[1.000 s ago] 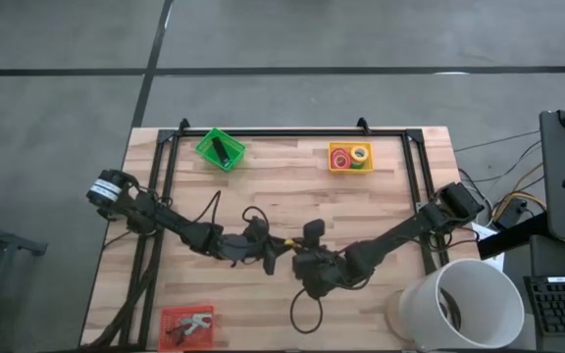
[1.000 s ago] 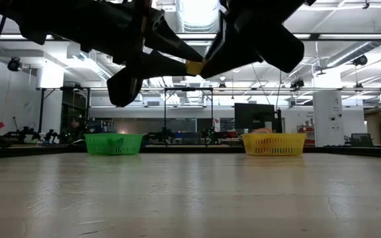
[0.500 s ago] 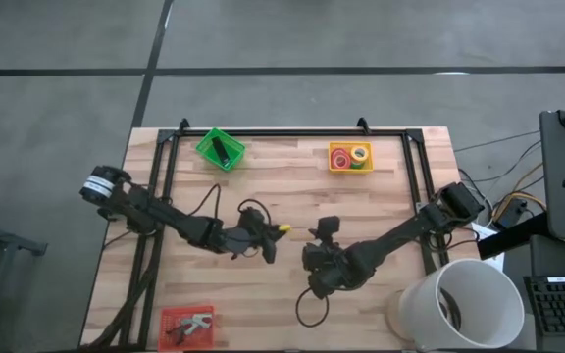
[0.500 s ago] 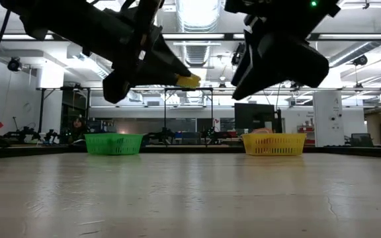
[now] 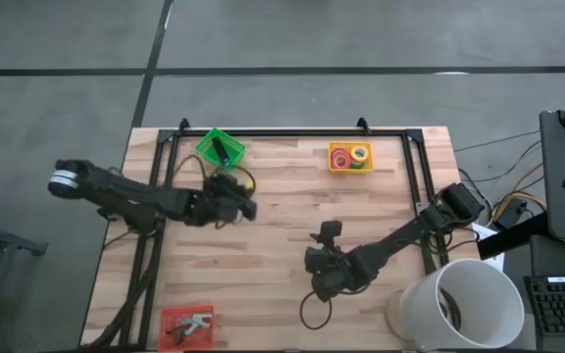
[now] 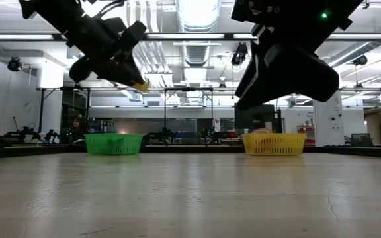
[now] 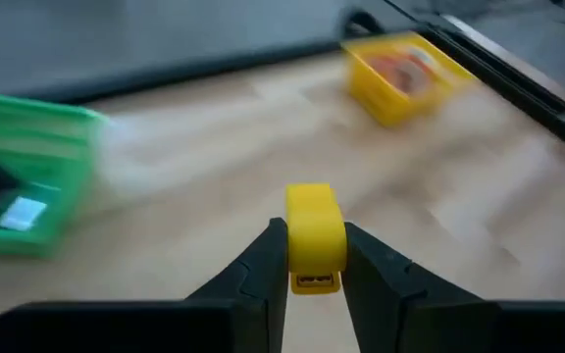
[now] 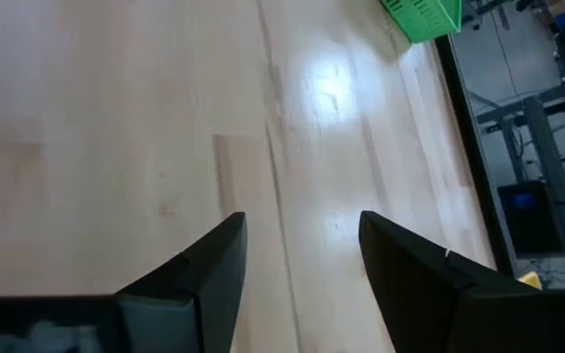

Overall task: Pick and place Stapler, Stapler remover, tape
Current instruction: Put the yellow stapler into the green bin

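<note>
Table (image 5: pixel 292 196) seen with three baskets. Stapler (image 5: pixel 221 149) already laid in green basket (image 5: pixel 208 138), far left; tape rolls (image 5: pixel 350 156) in yellow basket (image 5: pixel 334 168), far right. Small yellow item (image 7: pixel 313 238) was clamped in left gripper (image 7: pixel 314 257) near green basket, placement pending. Right gripper (image 8: pixel 300 245) was held empty, fingers apart, near centre.

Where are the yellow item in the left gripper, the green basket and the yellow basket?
yellow item (image 7: pixel 314 238), left wrist view, its top face.
green basket (image 5: pixel 207 147), high view, its left rim.
yellow basket (image 6: pixel 274 145), low view, its front wall.

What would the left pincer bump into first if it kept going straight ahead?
Probably bare table. The left pincer, holding a small yellow thing, aims between the green basket and yellow basket.
</note>
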Robot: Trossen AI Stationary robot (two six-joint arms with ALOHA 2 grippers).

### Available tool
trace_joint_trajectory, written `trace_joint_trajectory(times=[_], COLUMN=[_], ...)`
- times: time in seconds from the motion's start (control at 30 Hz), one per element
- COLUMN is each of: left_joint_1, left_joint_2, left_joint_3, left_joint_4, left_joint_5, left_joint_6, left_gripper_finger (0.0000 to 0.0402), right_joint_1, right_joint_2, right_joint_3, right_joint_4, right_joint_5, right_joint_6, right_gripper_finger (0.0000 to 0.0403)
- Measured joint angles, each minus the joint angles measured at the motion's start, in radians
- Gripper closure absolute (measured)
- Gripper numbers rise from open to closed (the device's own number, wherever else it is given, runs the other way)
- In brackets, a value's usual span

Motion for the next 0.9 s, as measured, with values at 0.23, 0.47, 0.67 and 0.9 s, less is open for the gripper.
trace_joint_trajectory(times=[0.23, 0.47, 0.67, 0.9], left_joint_1=[0.164, 0.433, 0.647, 0.694], left_joint_2=[-0.074, -0.072, -0.02, 0.013], left_joint_3=[-0.043, -0.119, -0.156, -0.163], left_joint_4=[-0.046, -0.008, 0.055, 0.063], left_joint_5=[-0.082, 0.072, 0.307, 0.34], left_joint_6=[0.064, 0.076, 0.097, 0.137], left_gripper_finger=[0.0316, 0.0315, 0.0315, 0.0308], right_joint_1=[-0.002, -0.002, -0.002, -0.003], right_joint_2=[0.0, 0.0, 0.0, 0.0], right_joint_3=[-0.03, -0.042, -0.046, -0.057], right_joint_4=[0.051, 0.061, 0.065, 0.083], right_joint_5=[0.006, 0.007, 0.007, 0.008], right_joint_6=[0.009, 0.009, 0.01, 0.007], right_gripper_finger=[0.0211, 0.0216, 0.0216, 0.0223])
